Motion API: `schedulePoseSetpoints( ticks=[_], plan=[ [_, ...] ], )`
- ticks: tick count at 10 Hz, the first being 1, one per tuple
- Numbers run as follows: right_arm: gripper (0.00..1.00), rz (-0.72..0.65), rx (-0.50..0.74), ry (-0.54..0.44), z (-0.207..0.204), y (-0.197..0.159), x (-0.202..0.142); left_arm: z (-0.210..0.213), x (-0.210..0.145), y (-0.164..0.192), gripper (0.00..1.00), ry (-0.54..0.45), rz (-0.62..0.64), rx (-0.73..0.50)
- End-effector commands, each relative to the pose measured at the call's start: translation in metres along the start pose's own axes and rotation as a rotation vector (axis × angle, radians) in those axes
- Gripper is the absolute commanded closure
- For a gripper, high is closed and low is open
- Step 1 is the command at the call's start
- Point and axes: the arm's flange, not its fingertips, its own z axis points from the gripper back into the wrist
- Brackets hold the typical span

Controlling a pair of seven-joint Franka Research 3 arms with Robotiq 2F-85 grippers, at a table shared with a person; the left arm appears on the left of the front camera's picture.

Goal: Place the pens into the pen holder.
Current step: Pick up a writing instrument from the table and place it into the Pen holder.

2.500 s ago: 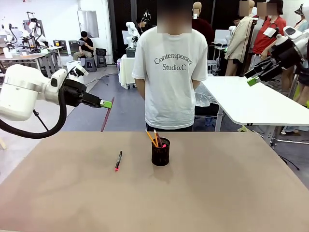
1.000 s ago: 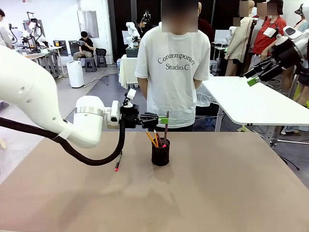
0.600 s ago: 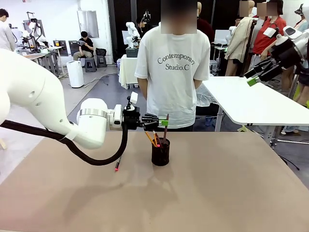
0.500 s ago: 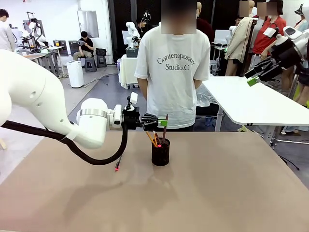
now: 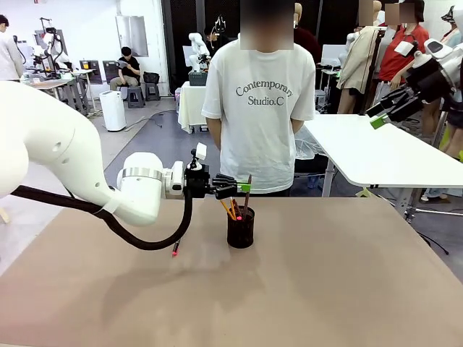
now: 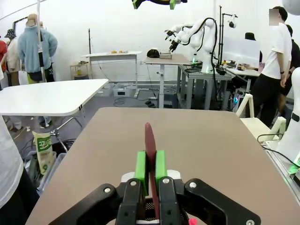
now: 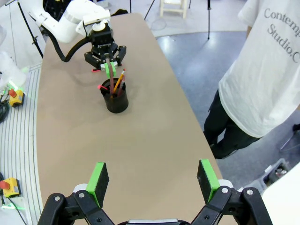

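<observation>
Your table [image 5: 340, 289]: brown, with a person [image 5: 259, 108] standing at its far edge. Your left arm [image 5: 58, 155] crosses the left side, and its cable hides most of the black pen [image 5: 175, 250]. Pen holder [image 5: 241, 228]: mid-table, pencils inside. Left gripper [image 5: 244, 188]: just above the holder, clamped on the reddish-brown pen [image 5: 248, 196], lower end in the cup. Right gripper [image 5: 376, 118]: raised far right, jaws spread, empty

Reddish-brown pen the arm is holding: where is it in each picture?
Front view: reddish-brown pen near centre, nearly upright at the pen holder.
Left wrist view: bottom centre.
Right wrist view: upper left.
Shared landmark: the left gripper shut on it.
</observation>
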Motion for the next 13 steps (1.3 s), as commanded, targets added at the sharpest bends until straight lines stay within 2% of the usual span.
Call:
schedulePoseSetpoints(
  ticks=[1,5,10,13],
  plan=[
    [0.0,0.008,0.0,-0.001,0.001,0.001,0.001,0.002,0.005,0.0,1.0,0.014,-0.019,0.018],
    [0.0,0.008,0.0,-0.001,0.001,0.001,0.001,0.002,0.005,0.0,1.0,0.014,-0.019,0.018],
    [0.0,0.008,0.0,-0.001,0.001,0.001,0.001,0.004,0.006,-0.004,0.03,0.009,-0.011,-0.01],
    [0.0,0.008,0.0,-0.001,0.001,0.001,0.001,0.009,0.017,-0.011,0.0,0.009,-0.042,-0.025]
  ],
)
